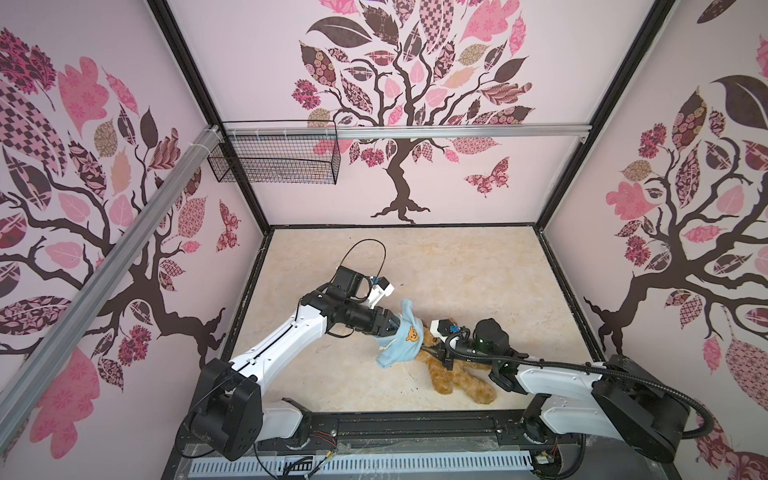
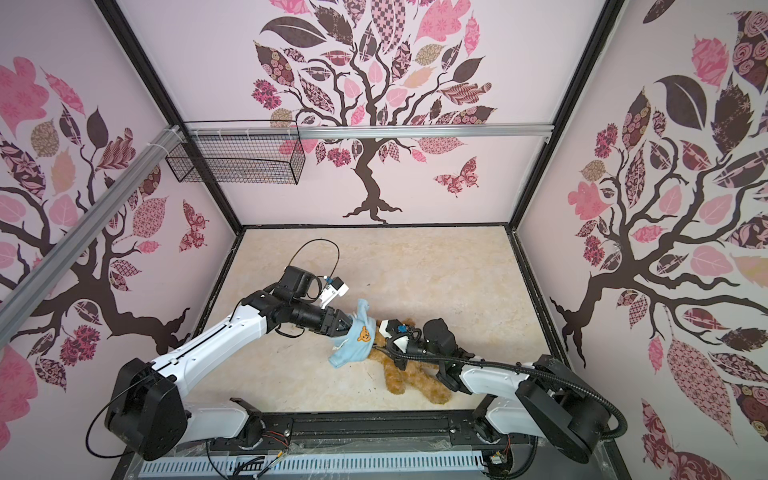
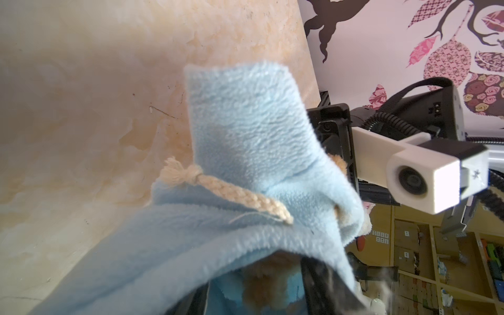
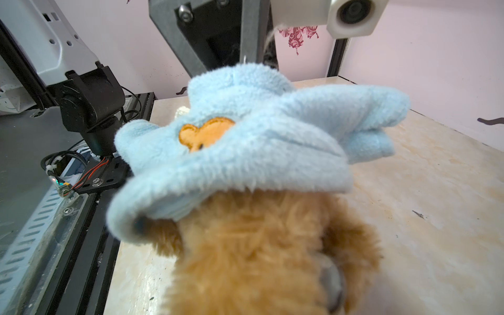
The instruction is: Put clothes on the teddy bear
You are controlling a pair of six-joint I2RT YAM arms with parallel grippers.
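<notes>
Jaws of the left gripper [image 1: 394, 327] inside a light blue fleece shirt [image 1: 400, 347], part open, right gripper [image 1: 437, 354] clamped on the golden-brown plush teddy bear [image 1: 455, 379], near side of the beige marbled tabletop [image 1: 457, 270], right of centre, shirt over its head

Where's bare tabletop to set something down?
Free: back half of beige marbled tabletop, along tree wall. Small patch between left arm, front rail, light blue fleece shirt. Crowded: front centre-right, around shirt, golden-brown plush teddy bear, left gripper, right gripper.
</notes>
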